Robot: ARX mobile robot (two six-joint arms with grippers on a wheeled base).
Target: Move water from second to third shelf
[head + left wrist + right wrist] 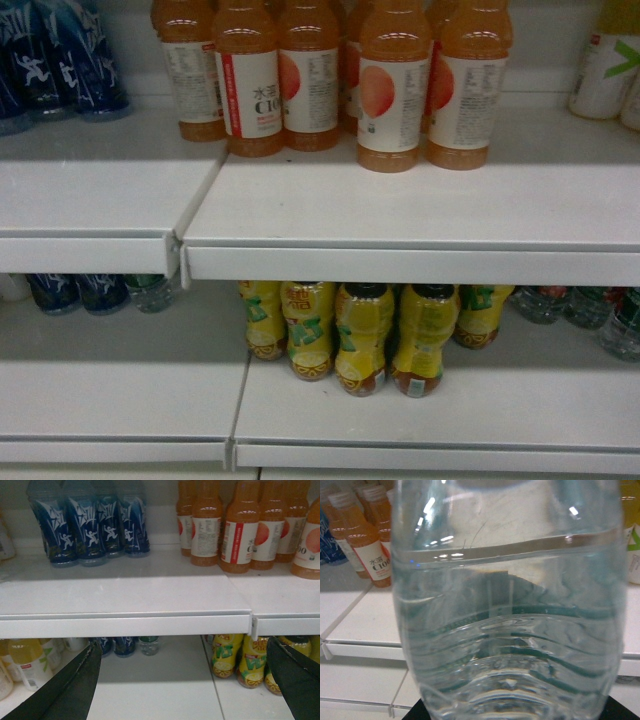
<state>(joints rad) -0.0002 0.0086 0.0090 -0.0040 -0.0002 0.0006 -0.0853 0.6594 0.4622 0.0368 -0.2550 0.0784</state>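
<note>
- Head view: white metal shelves (400,215) carry orange juice bottles with white labels (392,85) above and yellow tea bottles (365,340) below; neither arm shows.
- Left wrist view: the left gripper (185,680) hangs with jaws wide apart before the shelf edge, blue-labelled bottles (90,527) behind.
- Right wrist view: the clear ribbed plastic water bottle (510,630) fills the frame, long axis upright, water level near its top, apparently held by the right gripper, whose jaws are hidden.

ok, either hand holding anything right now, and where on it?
Right hand: the water fills its wrist view, apparently held low on the ribbed body; the contact itself is out of sight. Left hand: open, nothing held.
</note>
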